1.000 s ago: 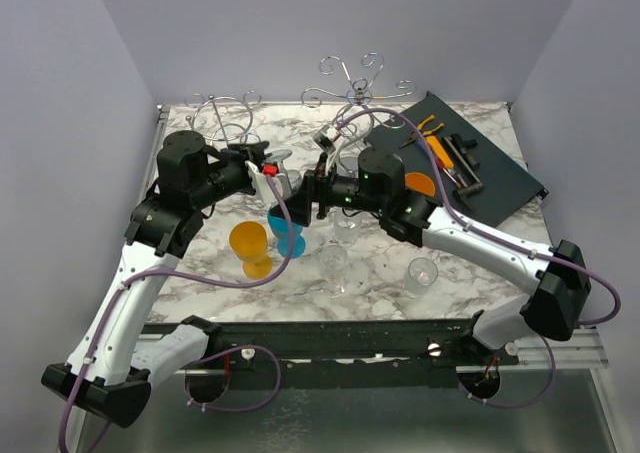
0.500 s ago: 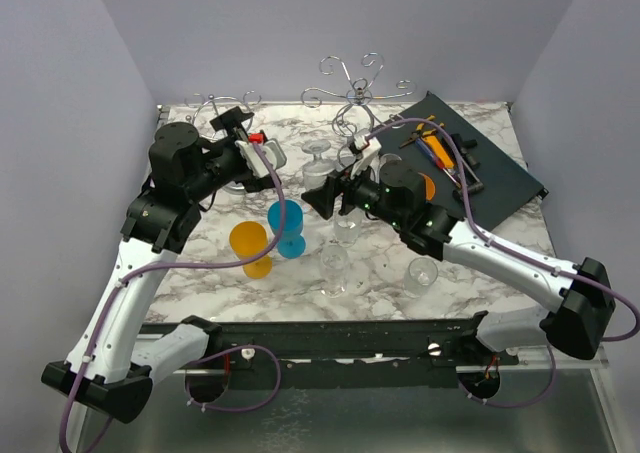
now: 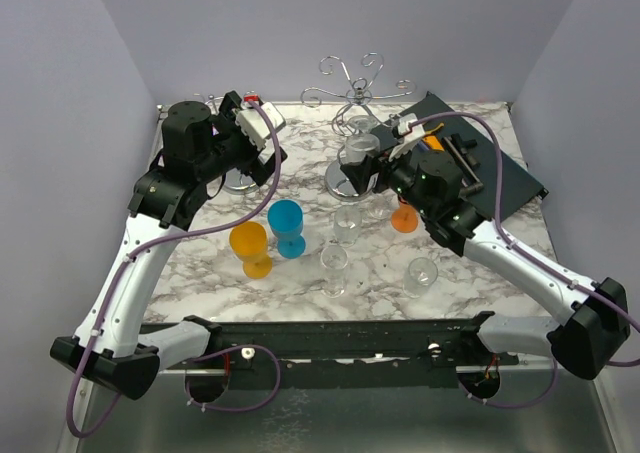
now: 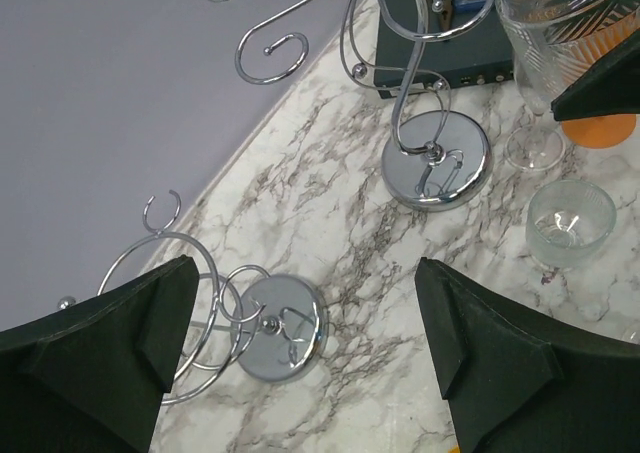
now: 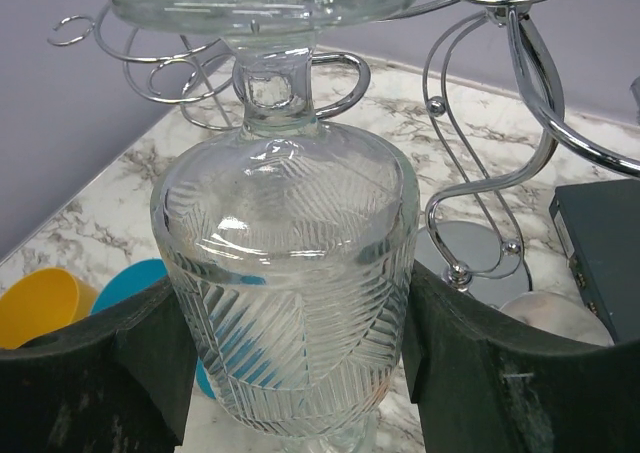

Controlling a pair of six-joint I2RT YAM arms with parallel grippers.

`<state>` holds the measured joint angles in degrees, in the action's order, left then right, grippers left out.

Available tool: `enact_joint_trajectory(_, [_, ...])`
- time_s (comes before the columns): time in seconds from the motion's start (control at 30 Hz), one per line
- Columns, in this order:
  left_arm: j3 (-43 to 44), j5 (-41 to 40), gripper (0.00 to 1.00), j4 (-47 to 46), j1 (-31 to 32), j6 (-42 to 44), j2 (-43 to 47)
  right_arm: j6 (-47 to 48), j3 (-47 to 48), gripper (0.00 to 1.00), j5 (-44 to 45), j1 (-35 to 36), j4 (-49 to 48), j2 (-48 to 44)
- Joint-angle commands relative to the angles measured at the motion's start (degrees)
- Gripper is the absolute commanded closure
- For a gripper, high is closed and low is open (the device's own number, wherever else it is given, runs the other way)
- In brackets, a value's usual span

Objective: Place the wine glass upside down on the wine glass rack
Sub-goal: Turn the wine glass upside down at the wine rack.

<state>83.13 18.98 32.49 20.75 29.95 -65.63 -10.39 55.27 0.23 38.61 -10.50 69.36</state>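
Observation:
My right gripper [image 3: 373, 169] [image 5: 300, 358] is shut on a clear ribbed wine glass [image 3: 357, 150] [image 5: 290, 263] [image 4: 540, 43], gripping the bowl from both sides. The foot points up and the rim down. The glass hangs just in front of the chrome wine glass rack [image 3: 357, 78] [image 5: 530, 83] [image 4: 437, 160], below its curled arms and touching none of them. My left gripper [image 3: 262, 123] [image 4: 305, 318] is open and holds nothing. It hovers at the back left over a second chrome rack [image 3: 225, 108] [image 4: 280, 328].
A blue glass [image 3: 287, 223] and an orange glass [image 3: 249, 243] stand in front of the left arm. Three clear glasses [image 3: 347, 223] [image 3: 333, 263] [image 3: 422, 271] stand mid-table. An orange foot [image 3: 404, 219] shows under the right arm. A dark tool tray [image 3: 500, 183] lies back right.
The left gripper opened wide and stayed about where it was. The right gripper carried the glass right and back to the rack.

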Motion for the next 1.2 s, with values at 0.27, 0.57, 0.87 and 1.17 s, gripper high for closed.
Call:
enact_joint_trajectory(0.27, [0.60, 0.31, 0.05, 2.31, -0.01, -1.94, -1.67, 3.67, 3.89, 0.99, -0.76, -2.10, -6.71, 5.17])
enact_joint_trajectory(0.57, [1.77, 2.68, 0.08, 2.18, 0.03, -0.82, -4.14, 4.31, 6.54, 0.99, -2.62, -4.33, -6.91, 8.50])
enact_joint_trajectory(0.87, [3.67, 4.28, 0.12, 2.18, -0.02, -0.60, -7.25, 5.37, 7.22, 0.99, -3.67, -4.34, -9.74, 12.34])
enact_joint_trajectory(1.17, [4.97, 4.13, 0.18, -0.27, 0.08, 3.10, -10.09, 4.39, 5.25, 0.99, -0.99, -4.33, -16.47, 13.52])
